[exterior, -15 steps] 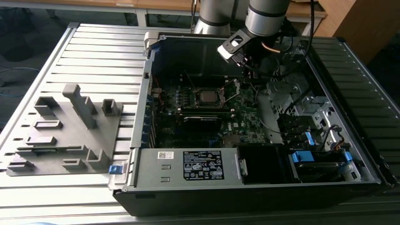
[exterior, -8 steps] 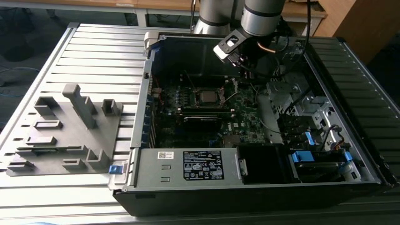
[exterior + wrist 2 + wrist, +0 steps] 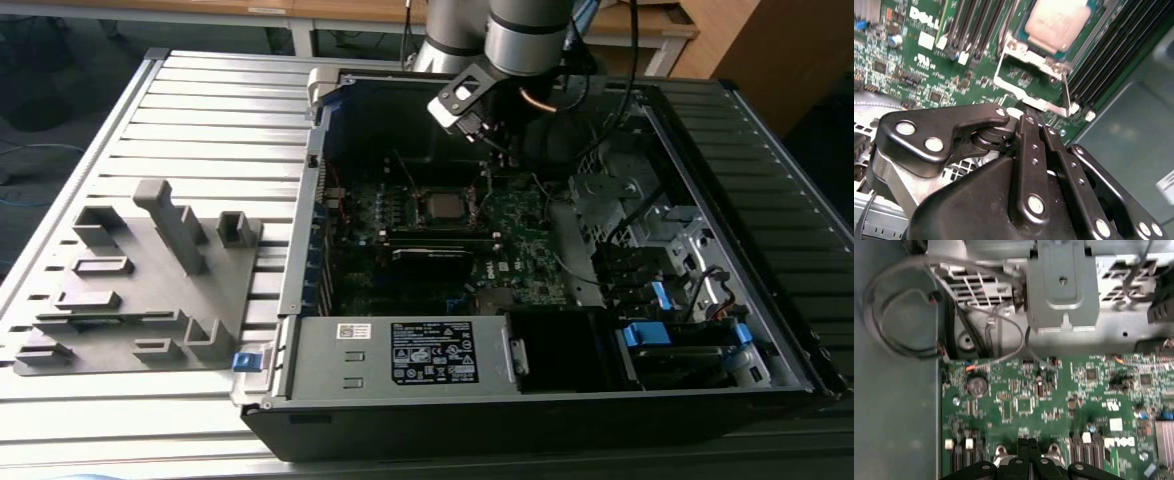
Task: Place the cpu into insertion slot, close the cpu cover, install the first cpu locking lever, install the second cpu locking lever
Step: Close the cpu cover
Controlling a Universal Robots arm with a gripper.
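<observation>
The cpu (image 3: 1056,22) lies flat and square in the insertion slot (image 3: 424,206), its pale metal top showing, so the first step looks done. The cpu cover (image 3: 1026,97) seems not yet shut: its silver frame stands swung away from the insertion slot, on the side toward the arm, and green board shows through its window. A thin locking lever (image 3: 1066,90) rises free at the insertion slot's corner, unlatched as far as I can judge. Closing the cover and setting both levers look left to do.

The pincer (image 3: 1029,120) hangs just beside the insertion slot, its fingers pressed together and their tips right at the cover's outer edge — whether they nip that edge or merely touch it, I cannot tell. The open computer case (image 3: 747,390) that houses the insertion slot sits on the slatted bench (image 3: 200,110).
</observation>
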